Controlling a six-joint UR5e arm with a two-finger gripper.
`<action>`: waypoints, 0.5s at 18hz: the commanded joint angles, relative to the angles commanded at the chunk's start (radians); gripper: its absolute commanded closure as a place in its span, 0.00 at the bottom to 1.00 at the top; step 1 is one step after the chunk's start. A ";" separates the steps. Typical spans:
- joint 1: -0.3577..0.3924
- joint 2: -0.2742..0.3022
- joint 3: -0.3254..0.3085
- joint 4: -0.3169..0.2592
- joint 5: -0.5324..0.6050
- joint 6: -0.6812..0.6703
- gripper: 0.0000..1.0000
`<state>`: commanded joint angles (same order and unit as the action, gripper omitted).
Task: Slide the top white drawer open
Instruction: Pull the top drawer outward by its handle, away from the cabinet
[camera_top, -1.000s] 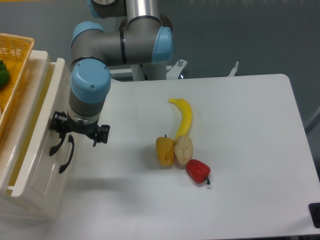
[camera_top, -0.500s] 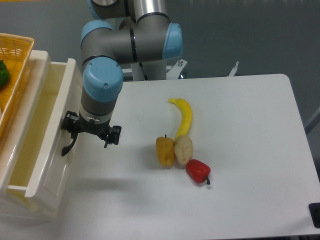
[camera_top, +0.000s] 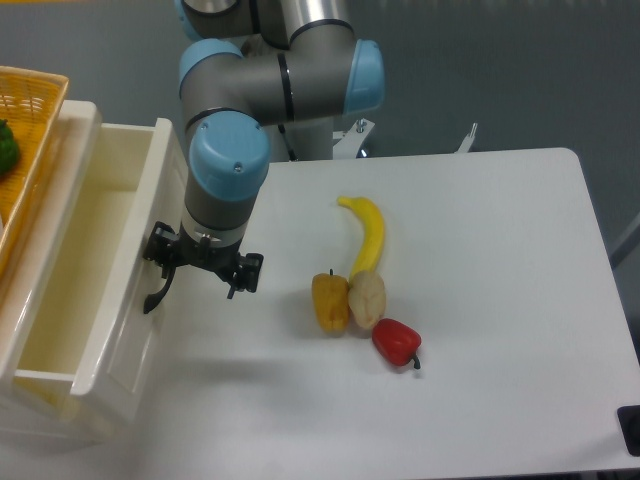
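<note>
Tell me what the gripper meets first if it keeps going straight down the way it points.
Likely the black handle of the top white drawer, right at the gripper. Below that is the table. Depth is unclear.

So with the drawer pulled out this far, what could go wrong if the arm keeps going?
The top white drawer is already well out of the cabinet; more pull might slide it right off and drop it. The gripper sits at the black handle, but the jaws are open and only hooked on it, so a slip is possible. Continuing right would bring the arm toward the yellow pepper.
</note>
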<state>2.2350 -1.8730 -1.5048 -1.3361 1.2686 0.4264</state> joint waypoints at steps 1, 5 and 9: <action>0.005 0.000 0.002 0.000 0.000 0.006 0.00; 0.038 0.002 0.002 -0.003 0.002 0.031 0.00; 0.072 0.002 0.002 -0.006 0.000 0.049 0.00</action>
<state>2.3071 -1.8715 -1.5033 -1.3422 1.2686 0.4755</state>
